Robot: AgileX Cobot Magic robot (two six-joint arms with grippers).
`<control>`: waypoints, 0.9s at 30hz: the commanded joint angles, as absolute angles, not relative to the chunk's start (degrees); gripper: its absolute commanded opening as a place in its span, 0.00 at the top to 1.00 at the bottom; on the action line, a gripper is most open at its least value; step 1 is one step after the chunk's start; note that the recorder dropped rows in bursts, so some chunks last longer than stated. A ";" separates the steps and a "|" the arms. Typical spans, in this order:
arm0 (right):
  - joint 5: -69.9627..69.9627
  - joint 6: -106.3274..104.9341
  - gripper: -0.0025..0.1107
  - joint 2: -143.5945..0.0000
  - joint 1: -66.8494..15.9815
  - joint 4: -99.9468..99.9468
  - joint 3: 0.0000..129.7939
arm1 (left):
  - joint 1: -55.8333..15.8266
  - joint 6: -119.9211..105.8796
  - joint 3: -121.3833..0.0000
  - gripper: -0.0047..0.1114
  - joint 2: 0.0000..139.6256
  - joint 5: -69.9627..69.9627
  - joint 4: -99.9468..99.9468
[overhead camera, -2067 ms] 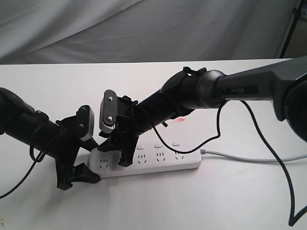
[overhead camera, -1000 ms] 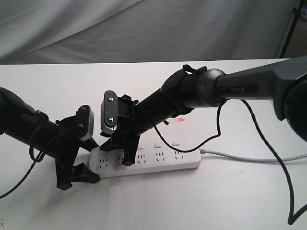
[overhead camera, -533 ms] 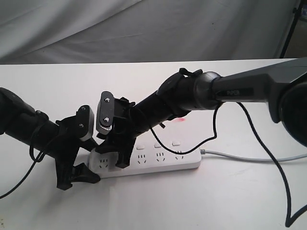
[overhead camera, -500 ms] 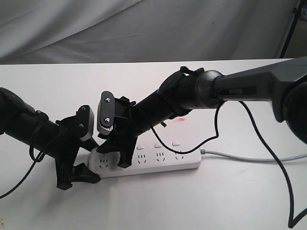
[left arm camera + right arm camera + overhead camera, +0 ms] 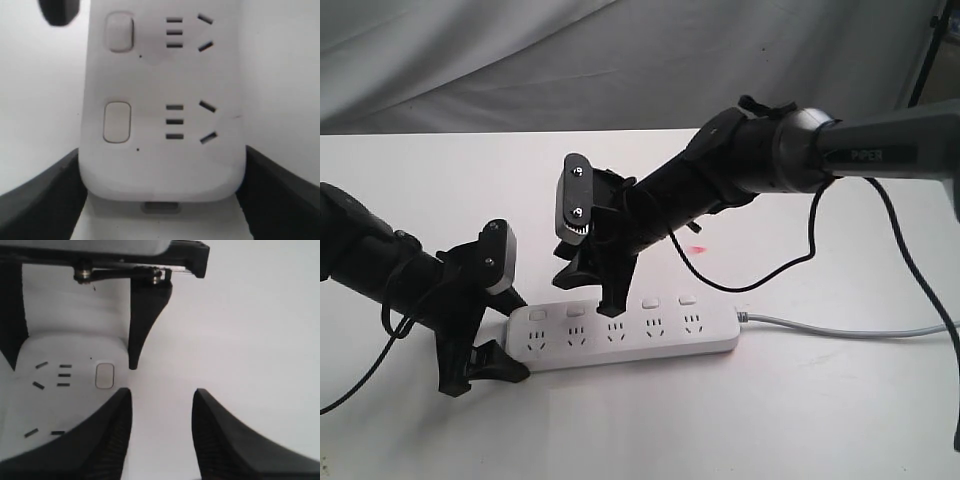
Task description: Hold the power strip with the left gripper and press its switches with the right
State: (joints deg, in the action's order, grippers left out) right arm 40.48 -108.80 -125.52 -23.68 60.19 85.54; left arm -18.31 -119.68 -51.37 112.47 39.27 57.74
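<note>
Your white table [image 5: 800, 420] carries everything. The largest thing above it is your right arm [image 5: 880, 150], which comes in from the right edge of the exterior view and slopes down and across the middle, wrist tilted towards the strip. Your left arm [image 5: 370, 265] comes in low from the left edge and angles down to the table.

The power strip [image 5: 640, 335] lies flat on the table, sockets up, running left to right between the two arms.

Your left gripper [image 5: 505, 335] is clamped across the strip's left end. In its wrist view one finger [image 5: 45, 200] presses each long edge of the strip [image 5: 160, 165].

Your right gripper [image 5: 592, 295] has its fingers spread with only bare table between them [image 5: 161, 392]. One fingertip [image 5: 613, 310] comes down at the row of switches [image 5: 650, 302], near the strip's middle. You cannot tell from here whether it touches a switch.

The grey cord [image 5: 850, 331] leaves the strip's right end and runs off to the right.
</note>
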 commanded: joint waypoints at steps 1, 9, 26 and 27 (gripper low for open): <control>41.17 -108.37 0.65 -125.83 -23.37 59.10 85.00 | -18.65 -119.90 -51.68 0.47 112.54 39.25 58.08; 41.17 -108.37 0.65 -126.89 -23.37 58.91 85.00 | -18.65 -119.90 -51.68 0.47 112.54 39.25 58.08; 41.39 -108.26 0.65 -127.72 -23.27 55.64 85.00 | -18.65 -119.90 -51.68 0.47 112.54 39.25 58.08; 41.39 -108.26 0.65 -127.85 -23.27 55.63 85.00 | -18.65 -119.90 -51.68 0.47 112.54 39.25 58.08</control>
